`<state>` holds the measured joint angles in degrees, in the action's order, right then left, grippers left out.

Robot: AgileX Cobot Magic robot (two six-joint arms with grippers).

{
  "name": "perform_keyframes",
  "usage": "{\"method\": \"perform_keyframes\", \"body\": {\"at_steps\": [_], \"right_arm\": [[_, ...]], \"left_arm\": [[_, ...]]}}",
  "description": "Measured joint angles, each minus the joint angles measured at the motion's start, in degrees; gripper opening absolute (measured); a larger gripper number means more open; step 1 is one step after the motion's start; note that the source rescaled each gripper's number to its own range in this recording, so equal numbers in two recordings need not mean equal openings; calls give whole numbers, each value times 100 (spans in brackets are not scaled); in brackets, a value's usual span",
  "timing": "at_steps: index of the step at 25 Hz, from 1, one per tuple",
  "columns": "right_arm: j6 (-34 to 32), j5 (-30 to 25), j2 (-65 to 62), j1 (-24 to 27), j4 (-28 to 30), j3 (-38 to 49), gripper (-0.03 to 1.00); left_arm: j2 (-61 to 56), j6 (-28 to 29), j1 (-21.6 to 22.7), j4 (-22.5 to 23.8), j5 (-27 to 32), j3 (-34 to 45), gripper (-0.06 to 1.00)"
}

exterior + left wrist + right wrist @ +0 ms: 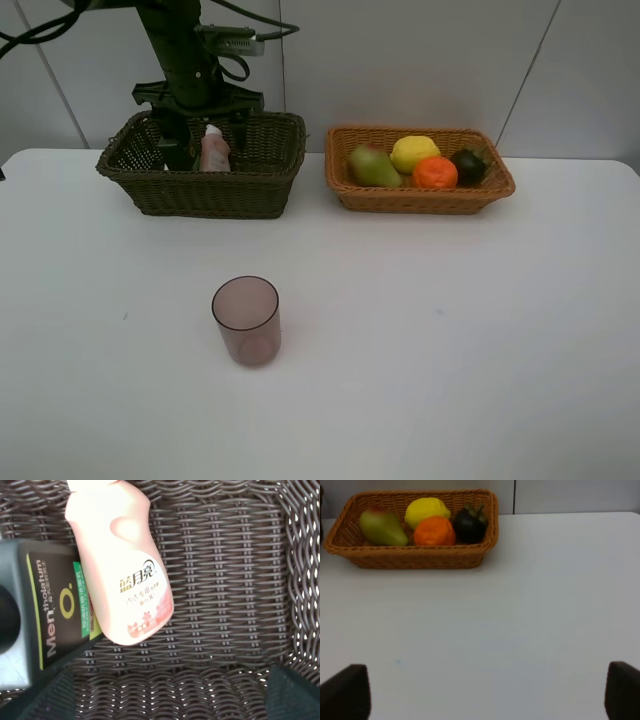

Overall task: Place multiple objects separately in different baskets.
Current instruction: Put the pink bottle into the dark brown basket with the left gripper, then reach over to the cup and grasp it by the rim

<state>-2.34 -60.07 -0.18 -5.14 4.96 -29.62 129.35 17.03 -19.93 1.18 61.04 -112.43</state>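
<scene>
- nearest to you is the pink cup, standing upright with its mouth up, alone on the white table a bit left of the middle. nothing is touching it, and it looks like the only thing not in a basket yet.
- the right gripper is out of the overhead shot, but its wrist camera shows both fingertips at the edges of the frame, wide apart with only bare table between them. it's holding nothing.
- from that wrist view you can't see the cup at all, so i can't tell you how it lies from those jaws.
- further back on the right is the tan basket with the pear, lemon, orange and mangosteen packed side by side. the fruit side looks done.
- back left is the dark basket, and the left gripper hangs over it, well above its floor.
- its jaws are spread and clamp nothing. the pink bottle and the dark green bottle lie on the weave, touching each other along their sides.
- no marker visible anywhere, maybe hidden behind the basket wall or the arm.
- my guess: the cup goes with the bottles. it sits well forward of the left arm and on that arm's side of the table, so left seems the nearer one. the cup's axis is vertical, so grab across the wall from the side or pinch the rim.
</scene>
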Motion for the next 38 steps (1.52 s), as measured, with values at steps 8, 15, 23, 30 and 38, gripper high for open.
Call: {"method": "perform_keyframes", "body": {"at_steps": [8,15,23,30,38], "right_arm": [[0,0,0,0,0,0,100],[0,0,0,0,0,0,100],[0,0,0,0,0,0,100],[0,0,0,0,0,0,100],[0,0,0,0,0,0,100]], "left_arm": [[-62,-30,0,-179,70,0,100],[-562,-246,0,-704,367,0,100],[-1216,-565,-218,-866,850,0,100],[-1618,-585,-696,-872,857,0,100],[-1723,-497,-1424,-817,860,125,100]]}}
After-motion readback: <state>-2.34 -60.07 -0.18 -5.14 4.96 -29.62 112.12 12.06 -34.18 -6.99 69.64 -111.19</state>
